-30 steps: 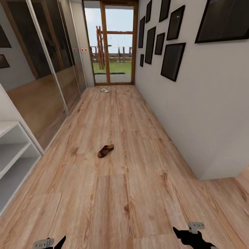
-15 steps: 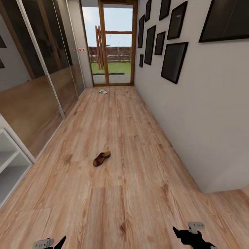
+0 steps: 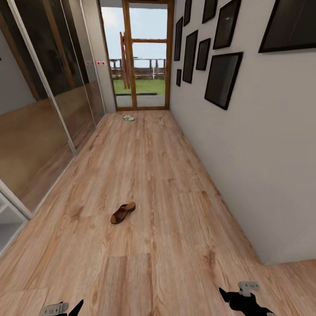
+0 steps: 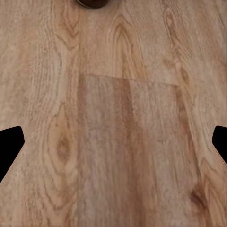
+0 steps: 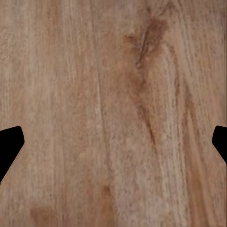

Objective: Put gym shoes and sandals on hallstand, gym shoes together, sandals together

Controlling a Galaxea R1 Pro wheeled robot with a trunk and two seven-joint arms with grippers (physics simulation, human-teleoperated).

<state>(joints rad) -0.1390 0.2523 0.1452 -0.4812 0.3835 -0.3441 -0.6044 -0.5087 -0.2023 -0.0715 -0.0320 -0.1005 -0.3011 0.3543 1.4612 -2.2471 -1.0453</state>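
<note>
I am rolling down the light brown wood-grain plank corridor floor [image 3: 166, 184] with both arms held low in front of me. My left gripper [image 4: 113, 142] has its two black fingers spread wide apart with nothing between them, only bare planks below; my right gripper [image 5: 113, 142] is the same, spread and empty.

The nearest thing to fetch is a brown open slip-on sandal with a dark strap and tan sole [image 3: 122, 213], lying on the floor ahead and a little to my left, well apart from both hands. Far down by the wood-framed glass door [image 3: 139, 57] lies a cream-white low sneaker with green stripes [image 3: 128, 117]. A corner of the pale grey-white shoe rack [image 3: 6, 226] sits at my left, beside the mirrored sliding-door wardrobe [image 3: 39, 109].

To do this well, I judge I should keep closing on the sandal until it lies under my left hand, stop squarely, then lower with fingers straddling the strap or sole across its narrow width.
</note>
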